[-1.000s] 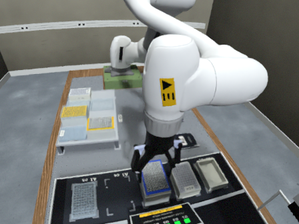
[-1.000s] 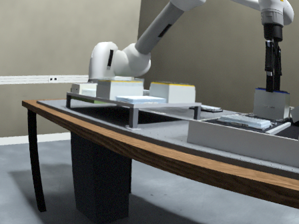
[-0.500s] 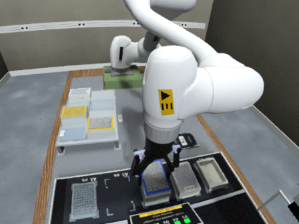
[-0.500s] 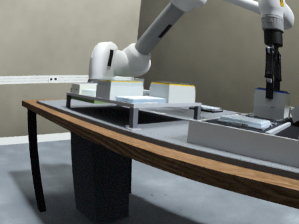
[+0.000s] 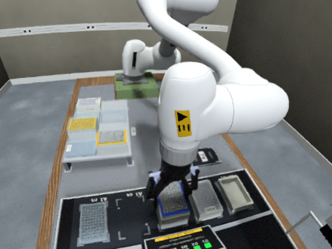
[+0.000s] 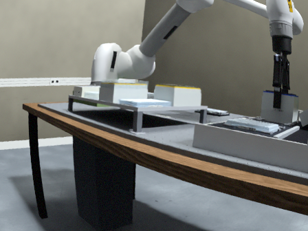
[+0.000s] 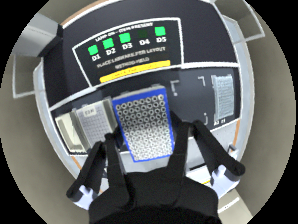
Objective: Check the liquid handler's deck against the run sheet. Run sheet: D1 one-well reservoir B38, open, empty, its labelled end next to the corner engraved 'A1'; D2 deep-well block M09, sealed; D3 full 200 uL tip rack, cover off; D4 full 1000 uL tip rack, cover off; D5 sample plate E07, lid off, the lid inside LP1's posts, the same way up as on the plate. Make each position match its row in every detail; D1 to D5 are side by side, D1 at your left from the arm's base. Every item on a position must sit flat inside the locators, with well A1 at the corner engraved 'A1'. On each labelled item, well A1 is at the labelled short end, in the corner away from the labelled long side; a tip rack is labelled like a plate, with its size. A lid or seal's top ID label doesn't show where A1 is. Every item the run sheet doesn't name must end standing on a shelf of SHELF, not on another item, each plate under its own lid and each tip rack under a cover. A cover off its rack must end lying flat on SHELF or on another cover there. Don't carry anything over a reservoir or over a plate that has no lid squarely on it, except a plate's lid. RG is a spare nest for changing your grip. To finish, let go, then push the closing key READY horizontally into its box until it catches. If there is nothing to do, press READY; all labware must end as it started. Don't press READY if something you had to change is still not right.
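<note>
A tip rack with a blue rim (image 5: 172, 203) stands uncovered on the middle deck position; it also shows in the side view (image 6: 279, 106) and the wrist view (image 7: 143, 124). My gripper (image 5: 171, 190) (image 6: 280, 92) is open, straight above the rack, with a finger down on each side of its top (image 7: 154, 144). I cannot tell if the fingers touch it. To its right stand a deep-well block (image 5: 206, 201) and an open white reservoir (image 5: 234, 193). A clear sample plate (image 5: 93, 223) lies at the far left. The position between plate and rack (image 5: 133, 218) is bare.
The shelf (image 5: 98, 135) at the back left holds several boxes, two of them yellow-topped. A dark flat item (image 5: 207, 156) lies behind the deck. A status panel (image 5: 181, 241) with green lights sits at the front edge. A white lever (image 5: 307, 221) stands at the front right.
</note>
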